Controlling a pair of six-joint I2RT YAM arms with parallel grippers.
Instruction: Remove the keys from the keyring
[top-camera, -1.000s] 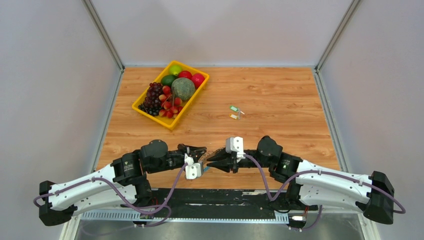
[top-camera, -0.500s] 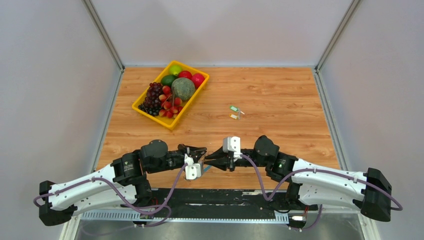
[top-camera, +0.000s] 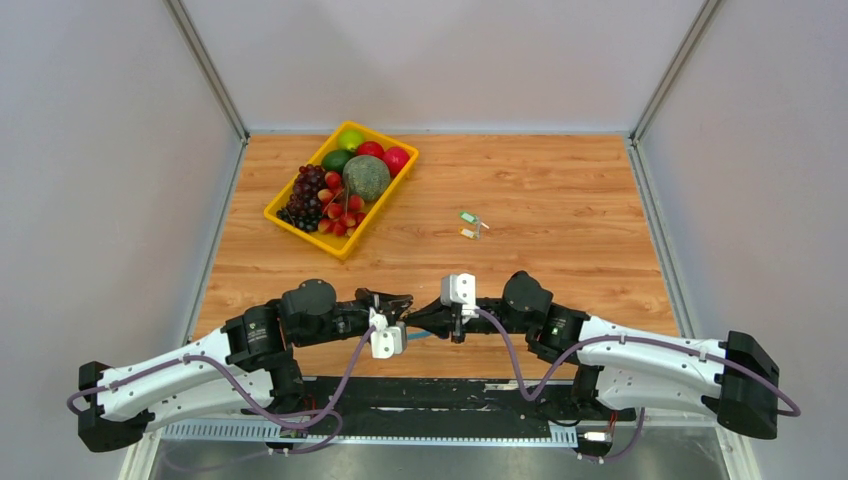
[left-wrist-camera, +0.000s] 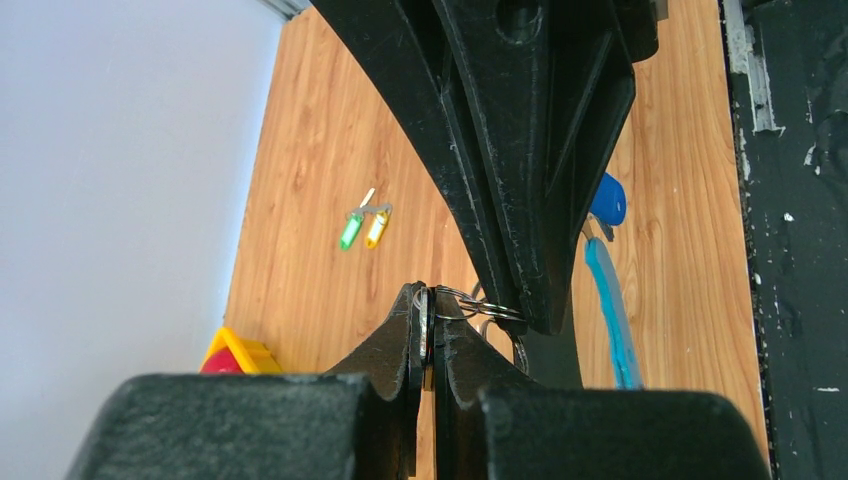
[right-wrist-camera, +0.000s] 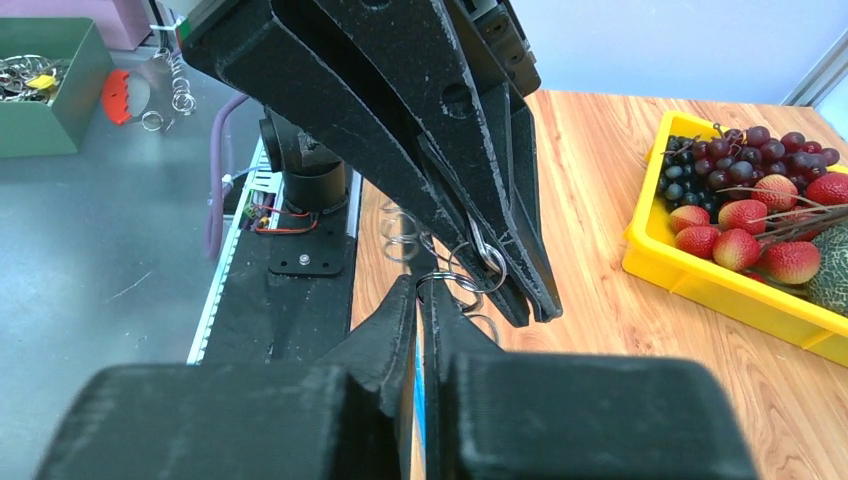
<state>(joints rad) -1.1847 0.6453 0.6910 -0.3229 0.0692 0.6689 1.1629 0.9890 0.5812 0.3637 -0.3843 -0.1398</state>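
Observation:
My two grippers meet tip to tip near the table's front edge, left gripper (top-camera: 404, 319) and right gripper (top-camera: 427, 320). In the left wrist view my left gripper (left-wrist-camera: 425, 293) is shut on a silvery ring of the keyring (left-wrist-camera: 470, 301); a blue key head (left-wrist-camera: 607, 198) and the light-blue strip (left-wrist-camera: 610, 310) lie beyond. In the right wrist view my right gripper (right-wrist-camera: 420, 284) is shut on the keyring's linked rings (right-wrist-camera: 466, 268). A green key (top-camera: 467, 216) and an orange key (top-camera: 467, 234) lie loose on the table, far from both grippers. I see no black key.
A yellow fruit tray (top-camera: 283, 217) stands at the back left, and also shows in the right wrist view (right-wrist-camera: 700, 285). The black base plate (top-camera: 440, 395) runs along the near edge. Off the table, a green box (right-wrist-camera: 45, 85) holds spare rings.
My right arm has slid a little to the left, bringing its gripper closer against my left gripper. The left arm and the loose keys have not moved.

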